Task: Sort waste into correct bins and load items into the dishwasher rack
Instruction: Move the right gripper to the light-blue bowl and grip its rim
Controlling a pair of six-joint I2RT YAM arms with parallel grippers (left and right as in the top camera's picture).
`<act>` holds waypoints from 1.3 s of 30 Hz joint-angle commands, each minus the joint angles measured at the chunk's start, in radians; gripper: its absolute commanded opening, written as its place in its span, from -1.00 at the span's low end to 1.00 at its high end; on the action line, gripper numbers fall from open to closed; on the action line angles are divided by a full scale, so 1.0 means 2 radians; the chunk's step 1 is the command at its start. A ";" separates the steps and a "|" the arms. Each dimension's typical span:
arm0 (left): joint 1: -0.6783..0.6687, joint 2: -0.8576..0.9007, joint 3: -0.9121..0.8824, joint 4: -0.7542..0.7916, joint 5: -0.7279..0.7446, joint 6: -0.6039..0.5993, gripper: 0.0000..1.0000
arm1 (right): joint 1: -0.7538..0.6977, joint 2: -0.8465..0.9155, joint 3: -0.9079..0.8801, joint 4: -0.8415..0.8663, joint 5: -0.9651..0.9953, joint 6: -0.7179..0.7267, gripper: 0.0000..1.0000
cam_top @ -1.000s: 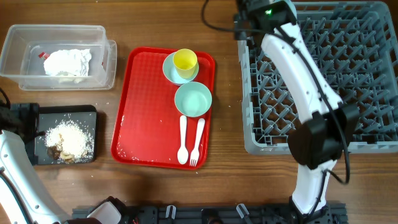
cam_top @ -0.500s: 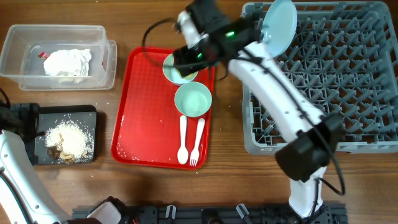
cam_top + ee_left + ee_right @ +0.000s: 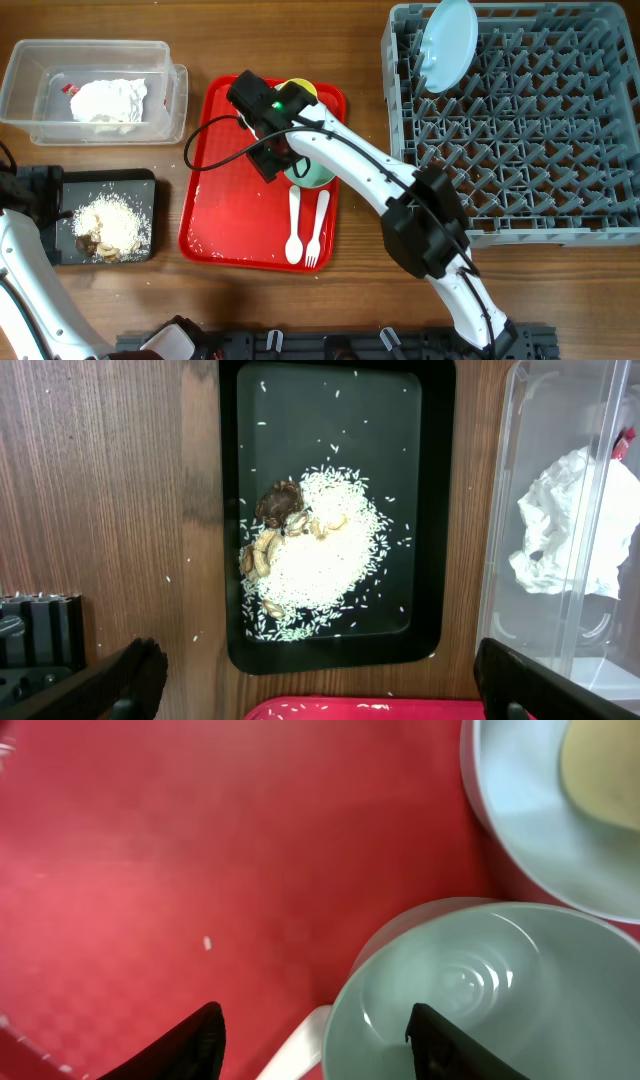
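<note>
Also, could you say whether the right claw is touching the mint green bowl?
Cannot tell: right wrist view shows the right claw astride the rim of the mint green bowl, contact unclear.

Red serving tray (image 3: 220, 180), mint green bowl (image 3: 470, 990), yellow cup (image 3: 605, 760), grey rack (image 3: 540, 120), black tray (image 3: 300, 420), white napkin (image 3: 108, 100)

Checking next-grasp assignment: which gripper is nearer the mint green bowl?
Right. The right gripper straddles the rim of the mint green bowl; the left gripper hangs over the black tray, far off.
</note>
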 commanded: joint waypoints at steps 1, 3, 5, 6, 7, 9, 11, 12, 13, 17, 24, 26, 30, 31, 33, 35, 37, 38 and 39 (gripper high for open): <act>0.003 0.002 -0.002 0.000 -0.007 -0.001 1.00 | -0.001 0.025 0.002 -0.002 0.015 0.015 0.22; 0.003 0.002 -0.002 0.000 -0.007 -0.001 1.00 | -0.001 0.031 0.002 -0.003 0.015 0.017 0.12; 0.003 0.002 -0.002 0.000 -0.007 -0.001 1.00 | -0.001 0.035 0.002 -0.003 0.015 0.022 -0.19; 0.003 0.002 -0.002 0.000 -0.007 -0.001 1.00 | -0.001 0.039 0.002 -0.003 0.015 0.030 -0.28; 0.003 0.002 -0.002 0.000 -0.007 -0.001 1.00 | -0.001 0.040 0.002 -0.004 0.015 0.030 -0.31; 0.003 0.002 -0.002 0.000 -0.007 -0.001 1.00 | -0.001 0.041 0.002 -0.006 0.015 0.030 -0.42; 0.003 0.002 -0.002 0.000 -0.007 -0.001 1.00 | -0.001 0.041 0.002 -0.008 0.015 0.043 -0.42; 0.003 0.002 -0.002 0.000 -0.007 -0.001 1.00 | -0.001 0.041 0.002 -0.012 0.015 0.048 -0.42; 0.003 0.002 -0.002 0.000 -0.007 -0.001 1.00 | -0.001 0.042 0.002 -0.017 0.015 0.055 -0.43; 0.003 0.002 -0.002 0.000 -0.007 -0.001 1.00 | -0.001 0.042 0.002 -0.024 0.015 0.057 -0.45; 0.003 0.002 -0.002 0.000 -0.007 -0.001 1.00 | -0.001 0.042 -0.008 -0.019 0.015 0.072 -0.54; 0.003 0.002 -0.002 0.000 -0.007 -0.001 1.00 | -0.001 0.042 -0.014 -0.017 0.015 0.072 -0.54; 0.003 0.002 -0.002 0.000 -0.007 -0.001 1.00 | 0.000 0.042 -0.014 -0.015 0.015 0.074 -0.65; 0.003 0.002 -0.002 0.000 -0.007 -0.001 1.00 | 0.000 0.042 -0.014 -0.016 0.015 0.078 -0.67; 0.003 0.002 -0.002 0.000 -0.007 -0.001 1.00 | 0.000 0.042 -0.013 -0.020 0.015 0.082 -0.85; 0.003 0.002 -0.002 0.000 -0.007 -0.001 1.00 | 0.000 0.041 -0.011 -0.025 0.015 0.082 -0.91; 0.003 0.002 -0.002 0.000 -0.007 -0.001 1.00 | -0.001 0.039 -0.007 -0.031 0.015 0.082 -0.91; 0.003 0.002 -0.002 0.000 -0.007 -0.001 1.00 | -0.001 0.035 -0.003 -0.037 0.015 0.081 -0.91; 0.003 0.002 -0.002 0.000 -0.007 -0.001 1.00 | -0.002 0.032 0.003 -0.043 0.015 0.081 -0.91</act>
